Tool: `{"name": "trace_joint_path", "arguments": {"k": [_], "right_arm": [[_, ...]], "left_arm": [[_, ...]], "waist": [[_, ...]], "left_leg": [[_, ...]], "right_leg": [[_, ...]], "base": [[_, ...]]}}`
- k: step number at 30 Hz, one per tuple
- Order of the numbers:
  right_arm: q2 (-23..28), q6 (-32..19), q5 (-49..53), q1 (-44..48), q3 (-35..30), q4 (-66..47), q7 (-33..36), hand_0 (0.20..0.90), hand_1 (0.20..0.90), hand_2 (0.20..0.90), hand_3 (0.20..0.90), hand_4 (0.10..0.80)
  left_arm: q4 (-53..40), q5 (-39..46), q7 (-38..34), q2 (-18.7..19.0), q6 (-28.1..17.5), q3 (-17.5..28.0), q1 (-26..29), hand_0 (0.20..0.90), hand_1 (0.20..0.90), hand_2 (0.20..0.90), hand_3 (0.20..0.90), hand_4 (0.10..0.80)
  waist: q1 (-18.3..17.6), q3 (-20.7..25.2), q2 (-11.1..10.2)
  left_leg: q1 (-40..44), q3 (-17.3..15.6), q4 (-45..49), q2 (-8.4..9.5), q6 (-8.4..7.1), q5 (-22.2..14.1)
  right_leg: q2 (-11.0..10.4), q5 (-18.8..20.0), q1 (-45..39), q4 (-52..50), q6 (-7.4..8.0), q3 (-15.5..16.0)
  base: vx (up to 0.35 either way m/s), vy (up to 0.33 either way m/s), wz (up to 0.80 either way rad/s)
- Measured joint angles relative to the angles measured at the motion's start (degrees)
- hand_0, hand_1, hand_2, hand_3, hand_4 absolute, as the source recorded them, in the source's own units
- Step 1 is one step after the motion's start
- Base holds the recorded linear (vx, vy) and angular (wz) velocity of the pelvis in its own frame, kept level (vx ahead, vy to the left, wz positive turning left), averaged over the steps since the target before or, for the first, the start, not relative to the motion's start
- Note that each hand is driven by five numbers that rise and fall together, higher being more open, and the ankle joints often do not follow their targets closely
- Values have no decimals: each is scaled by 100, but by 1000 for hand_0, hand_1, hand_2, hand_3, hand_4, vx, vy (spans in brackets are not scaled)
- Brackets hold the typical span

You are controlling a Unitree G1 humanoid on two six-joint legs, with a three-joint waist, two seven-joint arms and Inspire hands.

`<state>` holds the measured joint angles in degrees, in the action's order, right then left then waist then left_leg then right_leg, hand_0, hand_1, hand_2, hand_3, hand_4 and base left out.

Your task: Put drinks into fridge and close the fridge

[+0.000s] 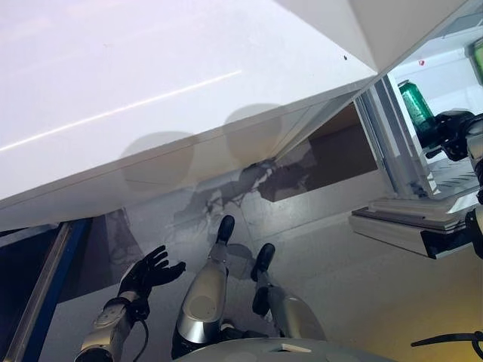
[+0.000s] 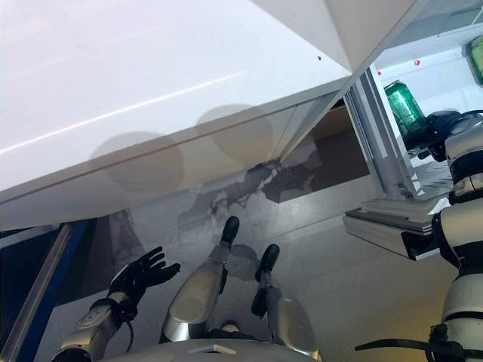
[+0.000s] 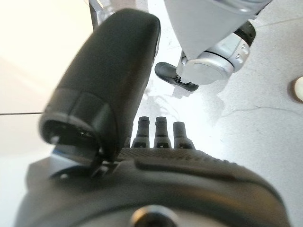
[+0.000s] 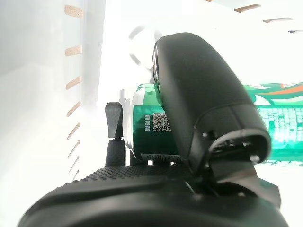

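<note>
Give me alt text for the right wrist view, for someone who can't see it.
The right hand holds a green can inside the white fridge, thumb curled over the can. Slots run down the fridge wall beside it.

The green metal drink can (image 4: 150, 124) is partly hidden behind the thick dark thumb of the right hand (image 4: 199, 118), and its far end is cut off by the picture's edge, so most of its print cannot be seen. In the head views the dark right hand covers the bottom of the can, and the white fridge (image 1: 445, 173) runs off the right edge, so its shelves are only partly seen. A second green thing (image 2: 477, 56) at the right edge is cut off too much to tell what it is.
</note>
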<state>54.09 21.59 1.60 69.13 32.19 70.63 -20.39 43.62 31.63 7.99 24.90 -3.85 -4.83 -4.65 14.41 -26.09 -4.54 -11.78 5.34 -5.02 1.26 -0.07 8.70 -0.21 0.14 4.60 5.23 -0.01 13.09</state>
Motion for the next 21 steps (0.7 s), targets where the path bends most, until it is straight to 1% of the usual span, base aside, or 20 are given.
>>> {"name": "trace_joint_path", "arguments": {"k": [1,2,4,9,11,13,15,17,21], "right_arm": [[0,1,-1,1,-3,23,0,702,702,702,669,569],[0,3,-2,1,-3,31,0,818,818,818,804,704],[0,3,-7,4,-11,31,1,900,900,900,900,800],[0,5,-46,32,-61,31,68,900,900,900,900,800],[-1,26,-49,31,-259,26,126,900,900,900,900,800],[-2,101,-53,35,-270,-8,133,900,900,900,900,800],[-2,153,-50,90,-277,-10,124,900,900,900,900,800],[-1,198,-48,153,-276,-44,34,900,900,900,900,800],[-1,183,38,235,-268,-142,-22,900,900,900,900,800]], "left_arm": [[5,7,-3,10,8,-1,27,900,900,900,900,800],[2,41,-2,27,13,0,30,900,900,900,900,800],[-3,49,-1,48,13,-1,30,900,900,900,900,800],[-8,49,4,66,27,0,30,900,900,900,900,800],[-153,49,-55,71,186,0,27,900,900,900,900,800],[-356,50,-143,88,371,1,48,900,900,900,900,800],[-365,50,-163,89,442,3,156,900,900,900,900,800],[-319,50,-212,91,622,7,325,900,900,900,900,800],[-97,50,-210,94,651,8,563,900,900,900,900,800]], "waist": [[5,0,1],[5,-1,1],[7,-1,2],[7,0,3],[7,1,4],[14,2,7],[23,2,7],[18,3,6],[-38,4,5]], "left_leg": [[-3,14,0,0,-2,2],[-6,27,0,1,-4,5],[-4,30,0,1,-5,6],[-2,29,0,1,-7,20],[-4,27,36,10,-6,20],[8,28,52,9,-7,20],[10,22,70,1,-7,20],[17,-14,86,-9,-7,20],[39,-94,115,-16,-6,21]], "right_leg": [[1,0,0,0,0,7],[2,0,0,0,0,16],[2,0,-3,0,0,18],[1,4,-4,0,-6,17],[-7,7,-15,0,-10,15],[-3,11,-41,0,-17,16],[3,25,-44,0,-37,12],[8,43,-47,0,-61,-12],[8,85,-51,0,-62,-102]], "base": [[-20,-4,5],[-15,-1,4],[0,0,0],[0,0,0],[21,-2,0],[40,-39,1],[10,-23,-2],[-13,5,-7],[-23,32,-11]]}}
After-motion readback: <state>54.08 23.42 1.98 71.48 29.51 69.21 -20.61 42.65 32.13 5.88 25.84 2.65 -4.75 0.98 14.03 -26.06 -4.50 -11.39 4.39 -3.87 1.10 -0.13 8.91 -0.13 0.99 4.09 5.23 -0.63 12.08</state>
